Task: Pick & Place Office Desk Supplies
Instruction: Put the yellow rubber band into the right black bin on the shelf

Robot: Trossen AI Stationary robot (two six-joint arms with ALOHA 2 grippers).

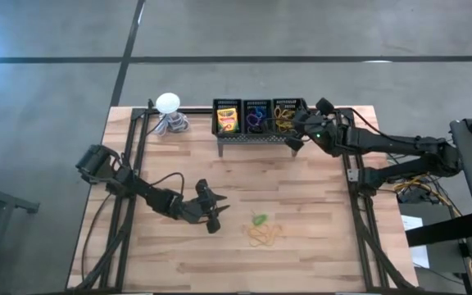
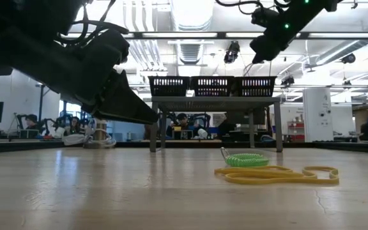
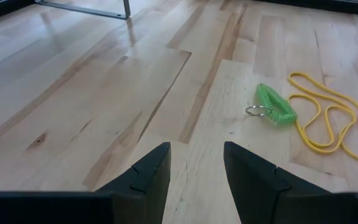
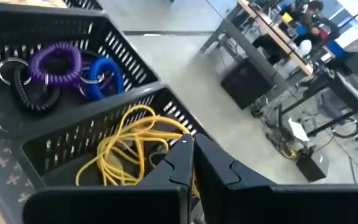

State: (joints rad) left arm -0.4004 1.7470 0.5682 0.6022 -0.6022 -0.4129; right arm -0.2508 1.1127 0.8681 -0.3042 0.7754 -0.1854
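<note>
Spread apart and empty, the left gripper (image 3: pixel 194 177) hangs just short of the green coil ring (image 3: pixel 275 106), which touches the loose yellow rubber bands (image 3: pixel 328 121), so a grab could snag both, while the right gripper (image 4: pixel 192 163), closed on nothing, waits over the band basket (image 4: pixel 73 146).

crayon box (image 1: pixel 228 120) label: too small | left end effector (image 2: pixel 130 105) tips: plainly visible

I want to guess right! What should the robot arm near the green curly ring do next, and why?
Probably ease the left tool toward the green coil ring and lower over it. Its fingers are open and empty, and the ring lies loose on the table just ahead, touching the yellow rubber bands.
</note>
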